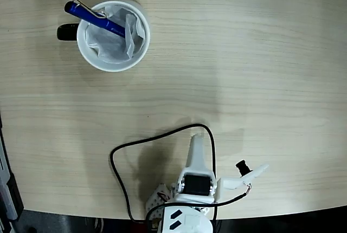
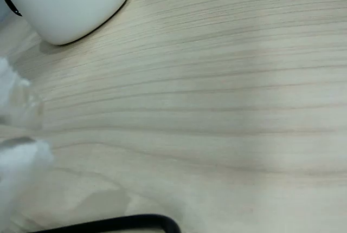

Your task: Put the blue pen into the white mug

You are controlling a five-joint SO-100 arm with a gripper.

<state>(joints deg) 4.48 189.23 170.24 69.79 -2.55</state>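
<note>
Fixed view, from above: the pen (image 1: 95, 18) lies tilted in the mug (image 1: 113, 36), its capped end with the wire clip jutting over the far-left rim, its tip down in the tissue (image 1: 120, 40). The mug stands far left on the table (image 1: 244, 70). The tool (image 1: 196, 154), near edge, looks closed and empty. A black cable (image 1: 122, 179) loops beside it. No legible writing appears.

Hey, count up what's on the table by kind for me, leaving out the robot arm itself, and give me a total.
Pen: 1
Mug: 1
Tissue lining the mug: 1
Black cable: 1
Partly seen objects at the left edge and far right corner: 2
Total: 6
</note>
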